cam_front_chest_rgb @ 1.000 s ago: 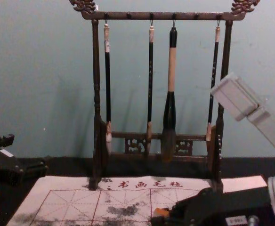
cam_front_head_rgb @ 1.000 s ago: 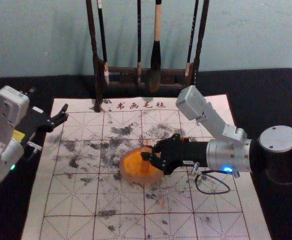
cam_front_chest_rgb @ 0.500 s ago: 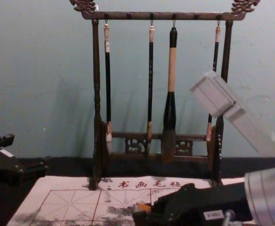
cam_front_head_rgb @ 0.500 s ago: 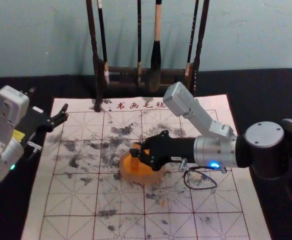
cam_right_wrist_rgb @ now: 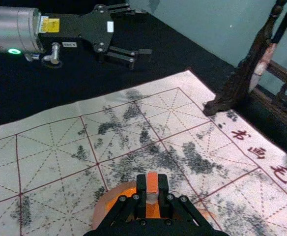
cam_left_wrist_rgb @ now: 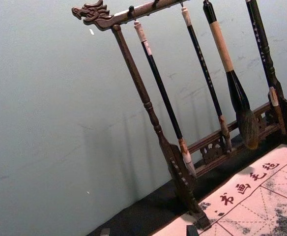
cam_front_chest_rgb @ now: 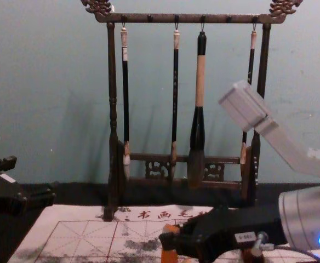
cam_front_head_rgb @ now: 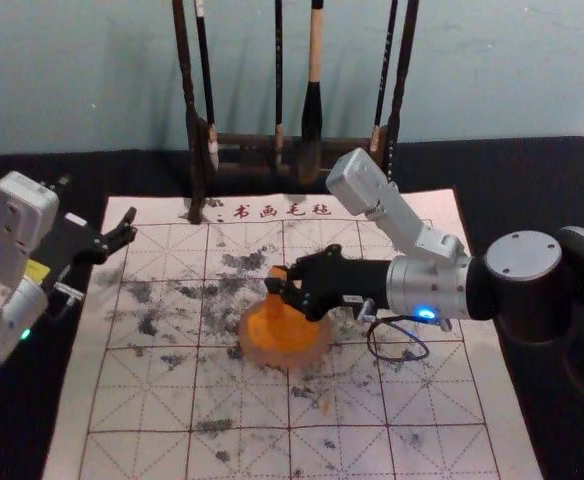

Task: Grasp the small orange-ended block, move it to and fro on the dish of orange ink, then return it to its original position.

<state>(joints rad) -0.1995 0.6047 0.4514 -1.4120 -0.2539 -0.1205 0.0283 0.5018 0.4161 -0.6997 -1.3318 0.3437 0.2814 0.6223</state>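
Right gripper (cam_right_wrist_rgb: 152, 189) pinches the block (cam_right_wrist_rgb: 152, 182) over the dish (cam_front_head_rgb: 316, 352), inking, I'd guess; next, level rubbing. Left gripper (cam_right_wrist_rgb: 143, 31) idles wide, well apart.

The dish (cam_front_head_rgb: 284, 345) sits on the mat (cam_front_head_rgb: 237, 460), on the bench (cam_front_head_rgb: 532, 200). Behind the dish stands the rack (cam_front_head_rgb: 189, 120), brushes (cam_front_head_rgb: 312, 115) hanging from it. Over the dish is the block (cam_front_head_rgb: 277, 272), in the right hand (cam_front_head_rgb: 280, 287).

so the block (cam_front_head_rgb: 277, 271) is small and orange-ended, with a pale bit next to the end; it's gripped pretty much upright by the dish's far edge, can't tell if its bottom touches the ink (cam_front_head_rgb: 284, 330); the dish (cam_front_head_rgb: 261, 353) is round, pinkish-rimmed, sitting flat with bright orange ink in it
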